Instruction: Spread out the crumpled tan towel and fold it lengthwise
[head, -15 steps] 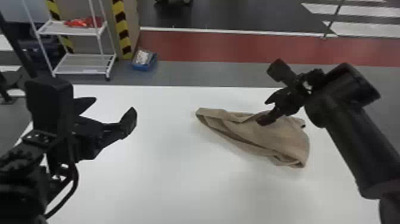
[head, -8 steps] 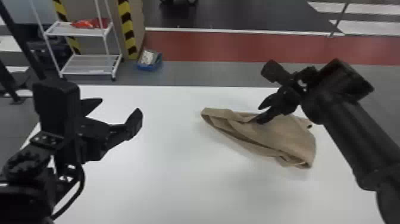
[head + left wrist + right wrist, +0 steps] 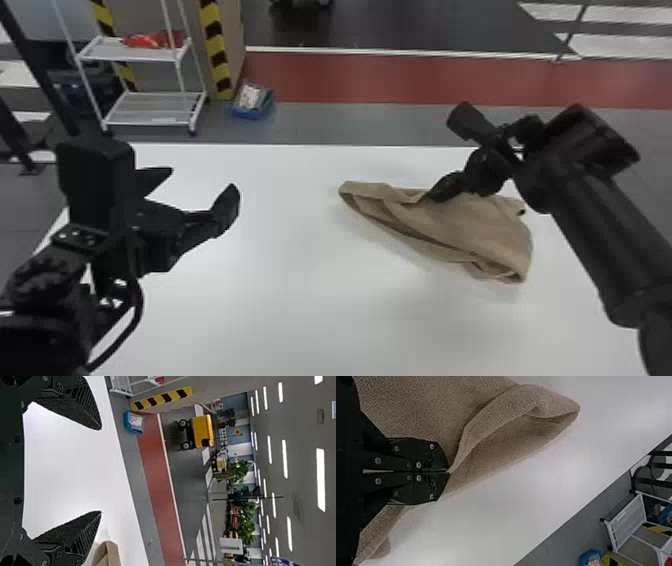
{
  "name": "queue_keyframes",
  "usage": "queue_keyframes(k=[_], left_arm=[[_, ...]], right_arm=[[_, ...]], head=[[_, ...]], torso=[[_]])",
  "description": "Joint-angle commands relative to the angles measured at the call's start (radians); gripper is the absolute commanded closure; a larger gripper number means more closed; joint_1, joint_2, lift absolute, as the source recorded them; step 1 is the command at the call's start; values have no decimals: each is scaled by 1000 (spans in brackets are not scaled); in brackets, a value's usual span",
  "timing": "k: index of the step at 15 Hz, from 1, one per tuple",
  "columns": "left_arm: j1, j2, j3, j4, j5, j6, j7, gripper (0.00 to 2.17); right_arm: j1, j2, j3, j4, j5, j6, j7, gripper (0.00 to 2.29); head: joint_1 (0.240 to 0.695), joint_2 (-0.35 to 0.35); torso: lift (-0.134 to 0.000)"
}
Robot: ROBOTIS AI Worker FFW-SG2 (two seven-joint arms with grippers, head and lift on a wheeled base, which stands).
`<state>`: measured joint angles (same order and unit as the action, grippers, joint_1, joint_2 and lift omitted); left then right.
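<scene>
The crumpled tan towel [image 3: 465, 225] lies flattened in loose, overlapping folds on the white table [image 3: 280, 310], 1 edge pinched.

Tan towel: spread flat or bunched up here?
Bunched up: the towel lies in overlapping layers on the table, with the right gripper shut on its edge.

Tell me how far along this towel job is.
Nothing looks finished: the crumpled tan towel lies bunched on the white table. The black right gripper pinches its edge, jaws closed. Spreading it flat and folding it lengthwise remain; the black left gripper hangs open, empty.
</scene>
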<state>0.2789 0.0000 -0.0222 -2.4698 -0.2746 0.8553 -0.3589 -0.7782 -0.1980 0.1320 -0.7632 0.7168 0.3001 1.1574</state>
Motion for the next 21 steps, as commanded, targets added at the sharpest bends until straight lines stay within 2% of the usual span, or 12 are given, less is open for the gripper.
queue_keyframes(k=[1, 5, 6, 8, 11, 13, 14, 15, 16, 17, 18, 21], left_arm=[[3, -3, 7, -1, 0, -6, 0, 154], [6, -3, 25, 3, 9, -21, 0, 154], [6, -3, 27, 5, 9, -25, 0, 154], [6, -3, 33, 12, 11, -28, 0, 154], [-4, -3, 33, 38, 17, -55, 1, 154], [-7, -3, 31, 49, 17, -64, 0, 154], [-6, -3, 33, 51, 17, -67, 0, 154], [-6, -3, 34, 51, 17, -67, 1, 154], [-6, -3, 36, 51, 17, -67, 1, 154], [-6, -3, 39, 52, 18, -67, 1, 154], [-4, -3, 42, 54, 25, -71, 1, 154], [-3, -3, 42, 60, 25, -80, 1, 154]], right_arm=[[83, -12, -34, -162, -43, 21, 21, 2064], [309, -123, -81, -651, -204, 242, 143, 2064], [396, -155, -101, -786, -224, 242, 202, 2064], [574, -209, -118, -998, -214, 242, 210, 2064], [766, -250, -132, -1128, -163, 242, 210, 2057], [844, -253, -152, -1187, -157, 242, 210, 2054], [884, -253, -161, -1228, -160, 245, 210, 1970], [916, -253, -161, -1262, -155, 258, 210, 1811], [941, -258, -164, -1298, -152, 304, 210, 1163], [964, -267, -170, -1328, -146, 356, 210, 407], [976, -270, -170, -1345, -135, 356, 210, 93], [984, -276, -176, -1372, -126, 347, 210, 76]], head=[[695, -38], [695, -33], [695, -35], [695, -35], [695, -45], [695, -53], [695, -60], [695, -62], [695, -61], [695, -59], [695, -57], [695, -64]], torso=[[-120], [-120], [-120], [-120], [-120], [-120], [-120], [-120], [-120], [-120], [-120], [-120]])
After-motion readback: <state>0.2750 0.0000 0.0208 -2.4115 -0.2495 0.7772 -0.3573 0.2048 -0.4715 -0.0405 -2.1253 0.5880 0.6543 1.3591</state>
